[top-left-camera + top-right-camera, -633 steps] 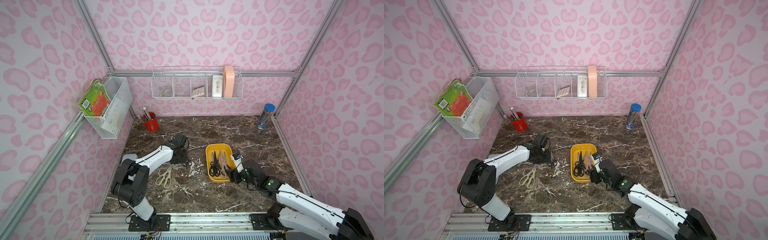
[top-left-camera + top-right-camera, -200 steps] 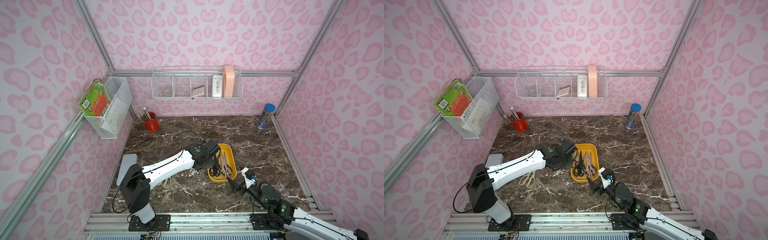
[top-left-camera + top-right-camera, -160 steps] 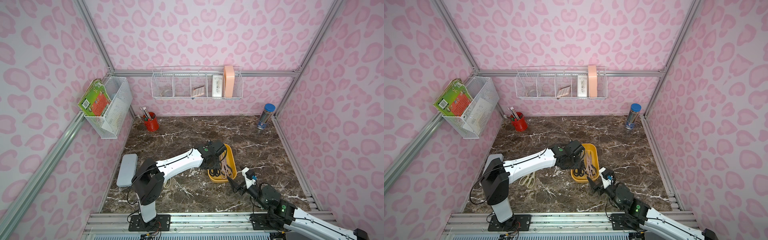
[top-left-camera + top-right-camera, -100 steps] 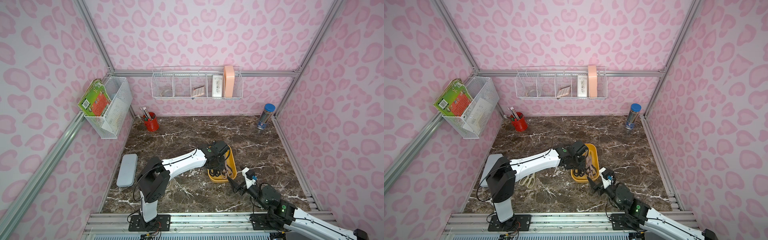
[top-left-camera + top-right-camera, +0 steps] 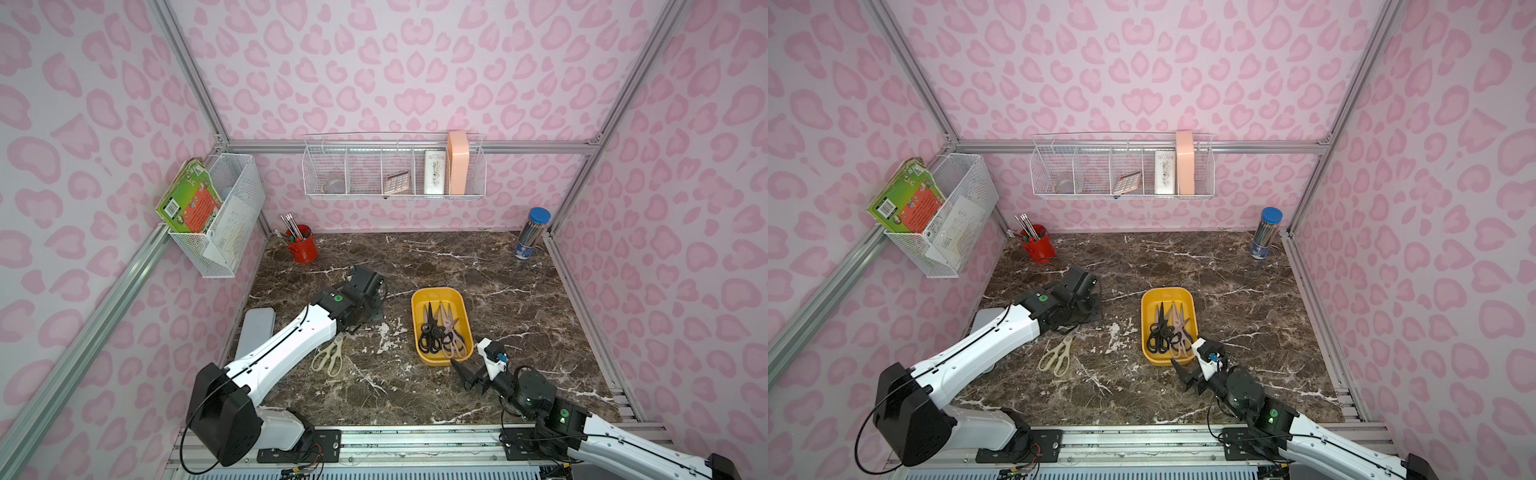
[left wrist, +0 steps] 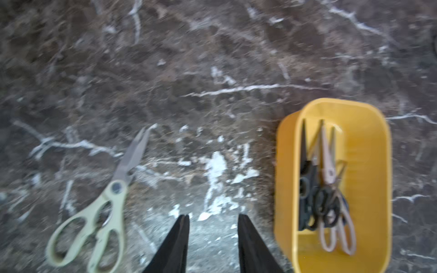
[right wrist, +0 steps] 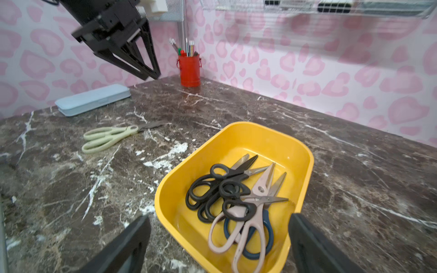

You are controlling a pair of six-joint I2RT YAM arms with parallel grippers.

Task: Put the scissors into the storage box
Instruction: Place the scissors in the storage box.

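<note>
- Dark marble tabletop (image 5: 519,299): carries everything below.
- Two white wire baskets, one on the back wall (image 5: 395,174) and one on the side wall (image 5: 224,216), both well clear of the work area.
- Grey-blue case (image 5: 255,332): flat at the table's left edge, partly under the left arm.
- Storage box (image 5: 436,293): yellow tray with rounded corners, mid-table.
- Scissors in the box (image 5: 440,332): overlapping pile of several black-handled pairs, one pale pink and blue handles beneath. Blades point to the back wall.
- Cream scissors (image 5: 328,357): flat on the marble outside the box, just beside the left forearm, blade tips slightly parted.
- Red pen cup (image 5: 303,249) and blue-lidded tube (image 5: 530,235): back corners.
- Left gripper (image 6: 213,216): above the table between the cream pair and the box, jaws apart, gripping nothing.
- Right gripper (image 7: 218,218): at the box's near end, jaws spread wide, gripping nothing.
</note>
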